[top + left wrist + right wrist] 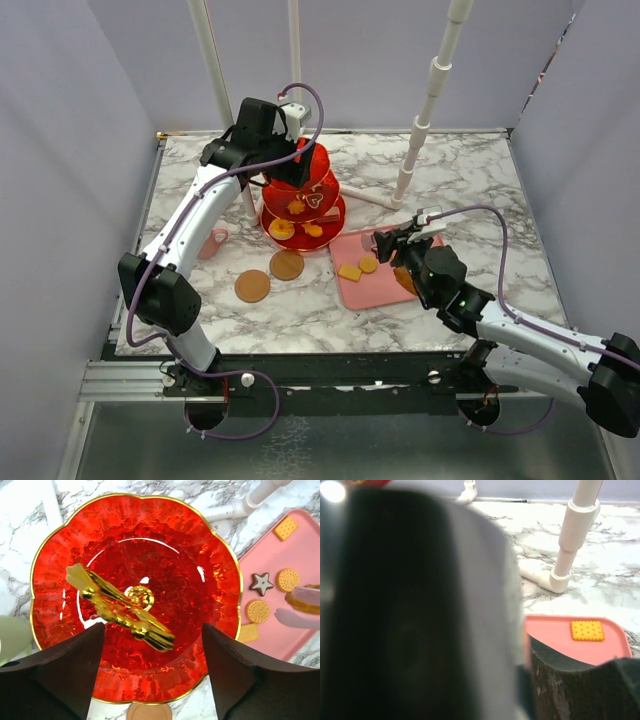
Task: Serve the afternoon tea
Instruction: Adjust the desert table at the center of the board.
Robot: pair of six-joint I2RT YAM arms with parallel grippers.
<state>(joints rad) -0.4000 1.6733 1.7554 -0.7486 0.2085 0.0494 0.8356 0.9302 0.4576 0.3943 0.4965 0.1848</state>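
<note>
**Open over the stand**

My left gripper (152,632) hangs wide open above the red stand (200,580) near the table's (470,170) far edge, gripping nothing. My right gripper (400,243) is over the pink tray (365,290); its hold I cannot tell.

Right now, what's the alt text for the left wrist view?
Top-down view of a red scalloped plate with a gold rim and a gold handle at its centre, dark jaws open in the foreground. At right, a pink tray holds assorted cookies.
</note>
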